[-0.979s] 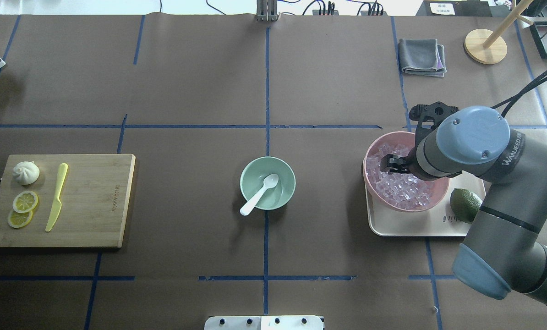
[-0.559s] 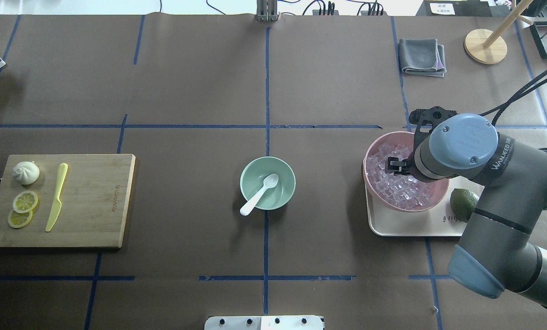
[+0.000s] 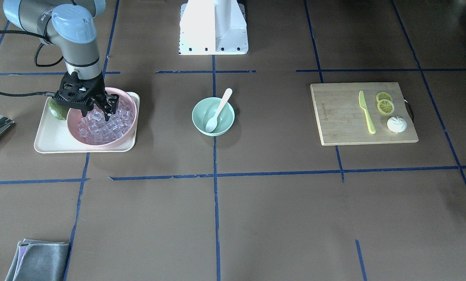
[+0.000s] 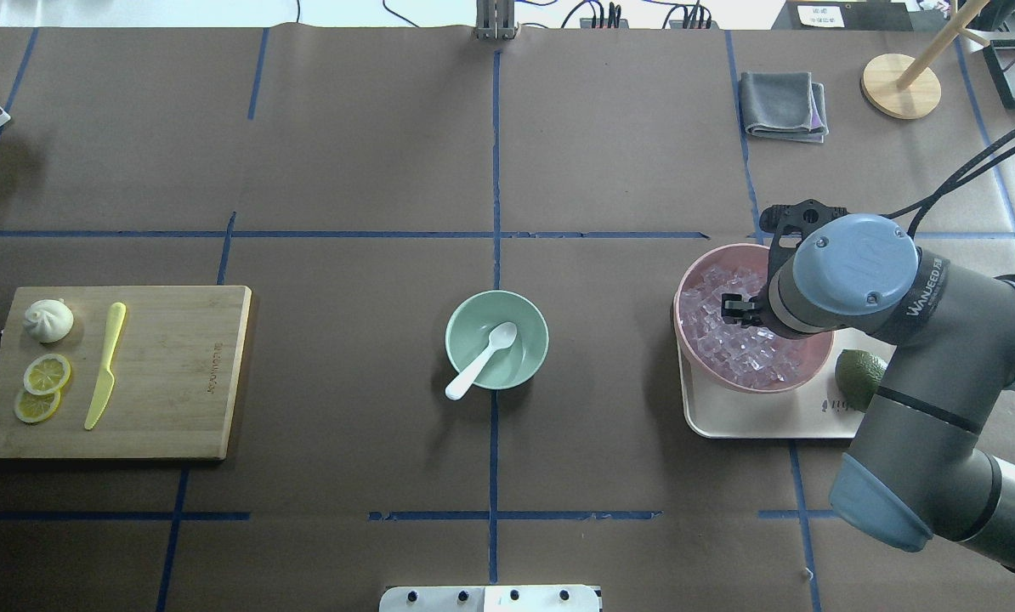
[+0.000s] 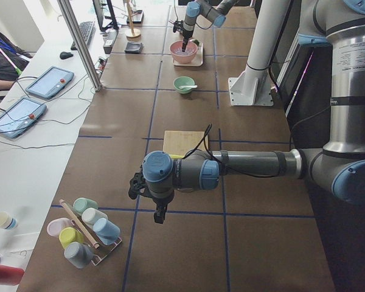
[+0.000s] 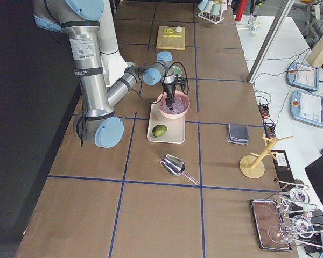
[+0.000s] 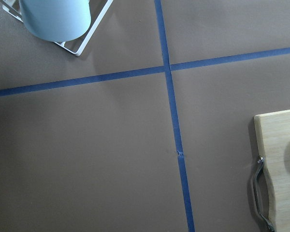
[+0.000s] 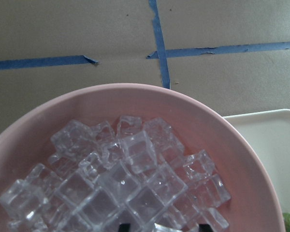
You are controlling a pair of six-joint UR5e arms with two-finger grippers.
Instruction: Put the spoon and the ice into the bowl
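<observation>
overhead exterior: we log the spoon (image 4: pixel 482 359) already lying in the mint bowl (image 4: pixel 535 319), handle over its rim. ice (image 4: pixel 728 353) all sits in the pink bowl (image 4: pixel 679 306), none transferred yet. right gripper (image 3: pixel 96 115): jaws spread, tips down among the cubes. left gripper (image 5: pixel 160 214): parked well apart; we cannot tell its state.

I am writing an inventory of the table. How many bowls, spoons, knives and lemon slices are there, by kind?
Bowls: 2 (green bowl, pink bowl)
Spoon: 1
Knife: 1
Lemon slices: 2
Total: 6
</observation>
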